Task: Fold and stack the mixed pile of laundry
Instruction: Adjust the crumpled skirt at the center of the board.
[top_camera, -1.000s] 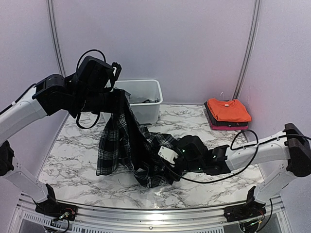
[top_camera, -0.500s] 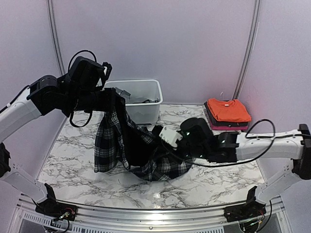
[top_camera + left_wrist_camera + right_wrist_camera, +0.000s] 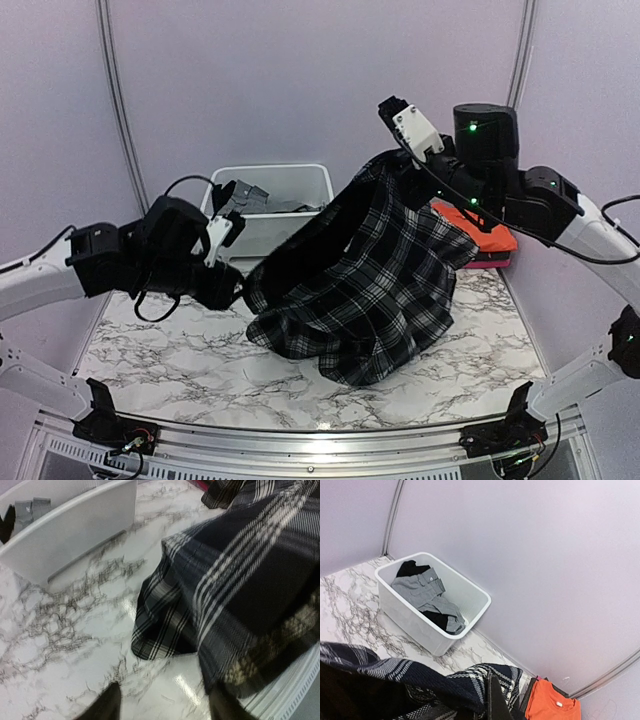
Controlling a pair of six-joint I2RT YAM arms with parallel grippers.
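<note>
- Currently in hand: the plaid skirt (image 3: 370, 290), hanging from your right claw (image 3: 400, 160), which is pressed together on its upper edge high above the table (image 3: 160, 330). The lower hem bunches on the marble, near the middle.
- Left claw (image 3: 232, 292): well above the table at the skirt's left edge. The wrist view shows its fingers spread, with bare marble between them and no cloth pinched.
- Finished, by the look of it: the orange T-shirt (image 3: 552, 705), folded flat on top of the folded stack (image 3: 492, 258) at the far right of the table, partly hidden behind the right arm in the overhead view.
- Not yet handled, as far as you can judge: a grey garment (image 3: 427, 592) and a black piece (image 3: 410, 567), both lying loose inside the white tub (image 3: 300, 215) at the back left.
- Progress estimate: partway. At least one piece is stacked, the skirt is raised but shows no fold, and the tub contents are waiting.
- Next need, as a judgement: a second hold on the skirt's free edge, so you can spread it flat before folding.
- Writing and brands: none legible. A small white neck label (image 3: 557, 703) shows on the orange T-shirt, too small to read. The tub and table carry no visible marking.
</note>
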